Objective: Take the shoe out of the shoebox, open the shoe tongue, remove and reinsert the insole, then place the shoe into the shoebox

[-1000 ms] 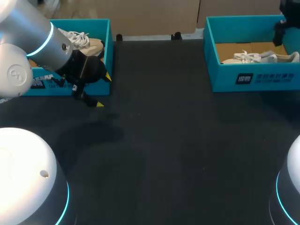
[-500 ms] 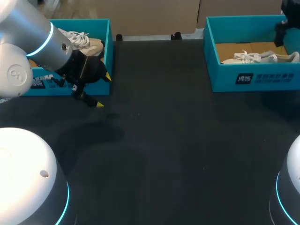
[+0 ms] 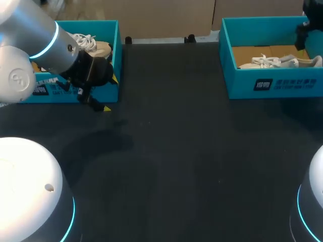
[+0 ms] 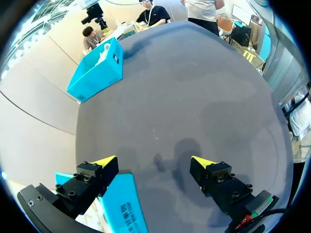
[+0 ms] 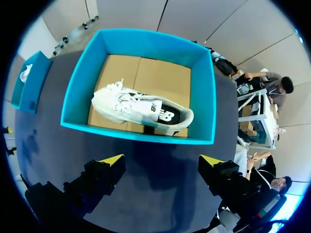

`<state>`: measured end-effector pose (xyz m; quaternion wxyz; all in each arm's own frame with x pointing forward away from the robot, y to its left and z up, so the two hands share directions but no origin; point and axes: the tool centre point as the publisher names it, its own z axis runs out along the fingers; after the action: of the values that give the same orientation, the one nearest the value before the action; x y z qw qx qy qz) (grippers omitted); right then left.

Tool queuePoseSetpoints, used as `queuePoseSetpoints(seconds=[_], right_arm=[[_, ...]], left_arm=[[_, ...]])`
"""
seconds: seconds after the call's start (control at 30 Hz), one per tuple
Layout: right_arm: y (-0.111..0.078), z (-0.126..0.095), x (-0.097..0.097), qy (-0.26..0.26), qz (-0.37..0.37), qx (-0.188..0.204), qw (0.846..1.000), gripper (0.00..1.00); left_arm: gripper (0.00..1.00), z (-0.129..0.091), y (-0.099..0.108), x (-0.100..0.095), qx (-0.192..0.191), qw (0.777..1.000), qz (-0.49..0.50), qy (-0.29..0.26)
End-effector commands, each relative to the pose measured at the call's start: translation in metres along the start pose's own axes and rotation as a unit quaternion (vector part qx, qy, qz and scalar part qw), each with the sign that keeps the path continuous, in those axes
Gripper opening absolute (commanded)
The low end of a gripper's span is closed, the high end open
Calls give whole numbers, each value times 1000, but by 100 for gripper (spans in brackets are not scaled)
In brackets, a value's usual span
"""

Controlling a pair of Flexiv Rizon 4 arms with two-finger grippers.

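left shoebox [image 3: 86, 26] holds a shoe [image 3: 98, 49]; right shoebox [image 3: 292, 85] holds a second shoe [image 3: 280, 62].

We see a matt dark table [image 5: 155, 177], a smooth teal cardboard box [image 5: 136, 132] with a bare brown floor, and a white shoe [image 5: 141, 109] with cloth laces [image 5: 114, 90].

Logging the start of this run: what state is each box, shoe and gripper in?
left shoebox: lidless, shoe inside
right shoebox: lidless, shoe inside
left shoe: in its box, untouched
right shoe: lying in its box, untouched
left gripper: open, empty, beside left shoebox
right gripper: open, empty, facing right shoebox
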<state>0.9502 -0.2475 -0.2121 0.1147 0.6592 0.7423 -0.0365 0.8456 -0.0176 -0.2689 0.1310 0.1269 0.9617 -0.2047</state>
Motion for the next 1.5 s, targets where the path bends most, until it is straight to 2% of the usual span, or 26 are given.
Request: queuePoseSetpoints(seconds=[0.03, 0.2, 0.3, 0.37, 0.5, 0.67, 0.77, 0.83, 0.93, 1.5], right_arm=[[0, 0, 0, 0, 0, 0, 1000, 100], [0, 0, 0, 0, 0, 0, 1000, 100], [0, 0, 0, 0, 0, 0, 1000, 100], [0, 0, 0, 0, 0, 0, 1000, 100], [0, 0, 0, 0, 0, 0, 1000, 100], [0, 0, 0, 0, 0, 0, 1000, 100], [0, 0, 0, 0, 0, 0, 1000, 100], [0, 0, 0, 0, 0, 0, 1000, 100], [0, 0, 0, 0, 0, 0, 1000, 100], [0, 0, 0, 0, 0, 0, 1000, 100]], left_arm=[[100, -6, 10, -13, 3, 1000, 2, 0], [100, -22, 30, -32, 25, 998, 59, 2], [100, -27, 41, -43, 16, 995, 95, 1], [100, -31, 57, -57, 11, 986, 163, 13], [100, -38, 72, -68, 23, 954, 297, 38], [100, -44, 83, -85, 25, 932, 358, 56], [100, -50, 89, -91, 42, 915, 395, 68], [100, -53, 93, -94, 35, 905, 416, 75], [100, -60, 96, -101, 35, 901, 424, 84], [100, -60, 96, -101, 35, 901, 424, 84]])
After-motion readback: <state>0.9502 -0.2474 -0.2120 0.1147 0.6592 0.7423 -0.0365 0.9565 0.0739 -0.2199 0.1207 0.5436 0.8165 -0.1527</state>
